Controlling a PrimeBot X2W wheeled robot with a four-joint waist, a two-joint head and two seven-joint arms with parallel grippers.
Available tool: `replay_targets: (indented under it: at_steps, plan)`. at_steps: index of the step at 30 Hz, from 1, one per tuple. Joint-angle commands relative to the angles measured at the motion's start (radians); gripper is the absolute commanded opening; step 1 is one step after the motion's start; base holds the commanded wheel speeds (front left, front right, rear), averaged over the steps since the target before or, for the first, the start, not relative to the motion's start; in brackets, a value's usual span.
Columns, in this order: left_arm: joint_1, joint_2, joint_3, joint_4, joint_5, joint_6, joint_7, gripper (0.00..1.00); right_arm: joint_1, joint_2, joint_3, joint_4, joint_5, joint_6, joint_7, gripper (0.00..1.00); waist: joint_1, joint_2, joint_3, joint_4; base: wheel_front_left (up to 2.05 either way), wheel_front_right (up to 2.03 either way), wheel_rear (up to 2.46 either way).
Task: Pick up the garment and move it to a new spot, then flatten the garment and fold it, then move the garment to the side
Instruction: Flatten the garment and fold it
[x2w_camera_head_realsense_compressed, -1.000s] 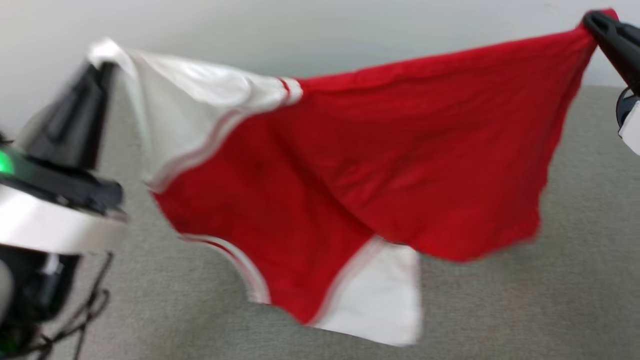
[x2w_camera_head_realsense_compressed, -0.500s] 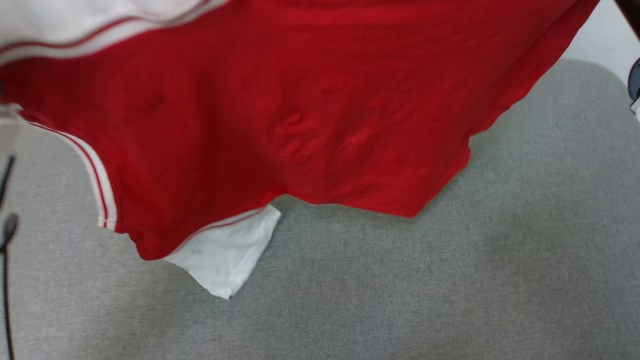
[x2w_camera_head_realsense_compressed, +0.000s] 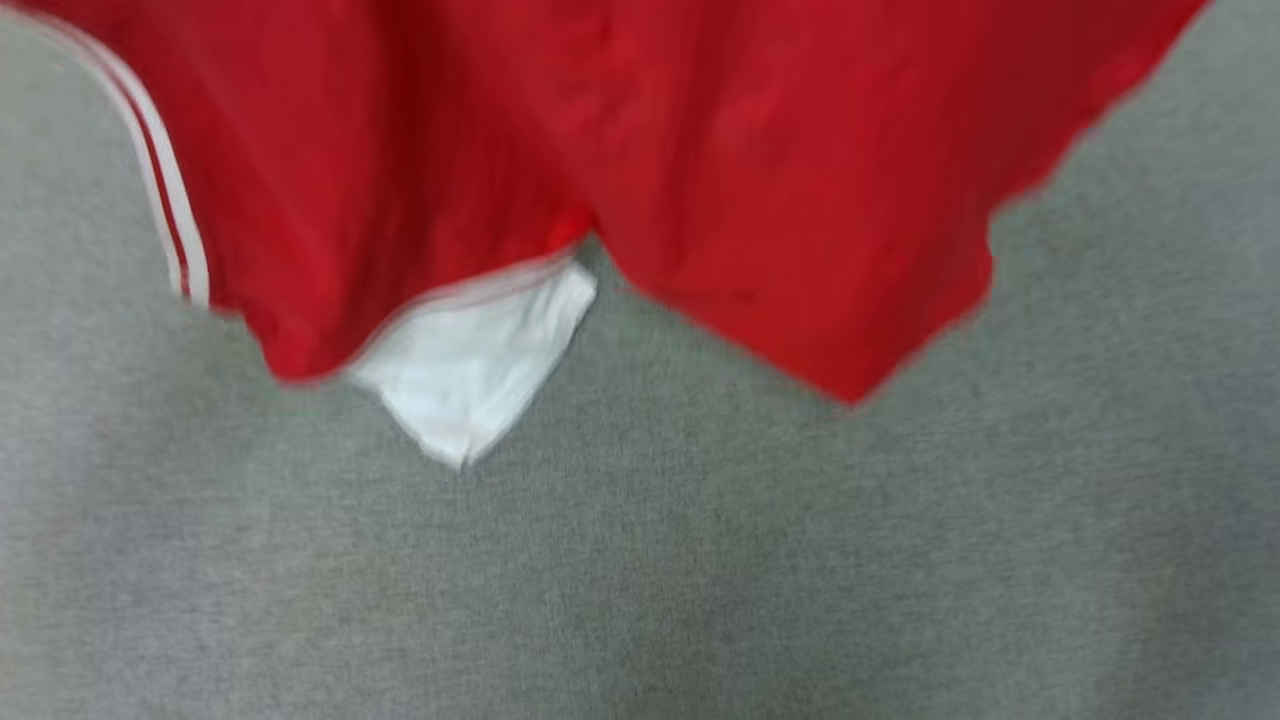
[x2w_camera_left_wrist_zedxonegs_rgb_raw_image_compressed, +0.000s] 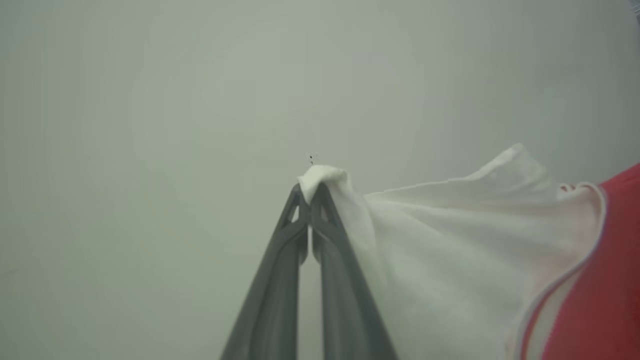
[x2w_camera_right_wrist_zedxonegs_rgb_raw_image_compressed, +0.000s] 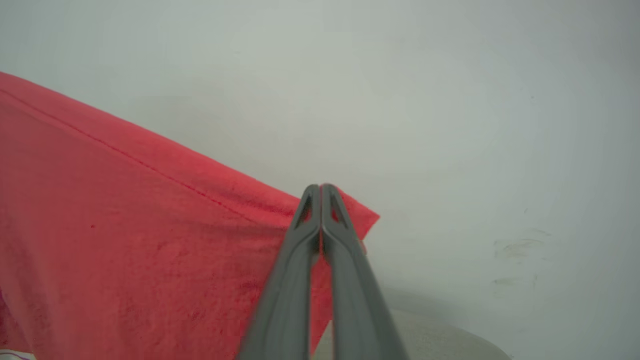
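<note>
Your left gripper (x2w_camera_left_wrist_zedxonegs_rgb_raw_image_compressed: 311, 192) clamped on the red jersey (x2w_camera_head_realsense_compressed: 700, 150) by its white sleeve (x2w_camera_left_wrist_zedxonegs_rgb_raw_image_compressed: 450, 240), your right gripper (x2w_camera_right_wrist_zedxonegs_rgb_raw_image_compressed: 320, 189) pinching its hem corner (x2w_camera_right_wrist_zedxonegs_rgb_raw_image_compressed: 362, 217); jersey hanging over grey tabletop (x2w_camera_head_realsense_compressed: 700, 560), pale wall (x2w_camera_left_wrist_zedxonegs_rgb_raw_image_compressed: 150, 100) behind

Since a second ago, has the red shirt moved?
Cannot tell. The head camera itself tilted, and the plain grey surface under the garment offers no mark to judge against.

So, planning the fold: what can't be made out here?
Head view: red jersey shirt with white sleeves blurred, top cut off by the upper edge; contact with grey fabric surface unclear.
Left wrist view: left end effector pinches a sleeve; body off the right edge.
Right wrist view: right end effector pinches a red corner; rest off the left edge.
</note>
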Motion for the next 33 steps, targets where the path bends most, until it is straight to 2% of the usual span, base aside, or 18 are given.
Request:
replay_targets:
  at_steps: [1, 4, 7, 14, 19, 22, 26, 33]
  plan:
    - [-0.078, -0.009, -0.018, 0.047, 0.017, -0.028, -0.002, 0.00, -0.054, -0.009, 0.001, 0.027, -0.018, -0.001, -0.016, 0.00, -0.0001, 0.0000, 0.091, 0.009, 0.00, 0.00, 0.00]
    - [-0.238, -0.038, -0.069, 0.160, 0.068, -0.089, -0.009, 0.00, -0.147, -0.011, 0.012, 0.096, -0.045, -0.001, -0.057, 0.00, -0.0001, 0.0000, 0.146, 0.012, 0.00, 0.00, 0.00]
    - [-0.417, -0.080, -0.120, 0.290, 0.127, -0.131, -0.027, 0.00, -0.252, -0.010, 0.030, 0.180, -0.081, -0.001, -0.104, 0.00, -0.0001, 0.0000, 0.196, 0.013, 0.00, 0.00, 0.00]
    - [-0.810, -0.193, -0.234, 0.633, 0.245, -0.167, -0.176, 0.00, -0.522, 0.054, 0.013, 0.448, -0.188, -0.001, -0.279, 0.00, -0.0001, 0.0000, 0.273, 0.014, 0.00, 0.00, 0.00]
    - [-0.974, -0.254, -0.298, 0.839, 0.293, -0.171, -0.292, 0.00, -0.649, 0.082, 0.022, 0.627, -0.263, -0.001, -0.404, 0.00, -0.0001, 0.0000, 0.302, 0.026, 0.00, 0.00, 0.00]
    - [-0.995, -0.282, -0.323, 0.927, 0.286, -0.171, -0.320, 0.00, -0.694, 0.093, 0.022, 0.711, -0.291, -0.001, -0.469, 0.00, -0.0001, 0.0000, 0.320, 0.038, 0.00, 0.00, 0.00]
    - [-0.927, -0.306, -0.335, 0.969, 0.254, -0.172, -0.336, 0.00, -0.713, 0.106, 0.039, 0.804, -0.318, -0.001, -0.534, 0.00, -0.0001, 0.0000, 0.340, 0.056, 0.00, 0.00, 0.00]
    - [-0.627, -0.343, -0.254, 0.825, 0.232, -0.172, -0.337, 0.00, -0.625, 0.127, 0.082, 0.912, -0.303, -0.001, -0.622, 0.00, -0.0001, 0.0000, 0.330, 0.094, 0.00, 0.00, 0.00]
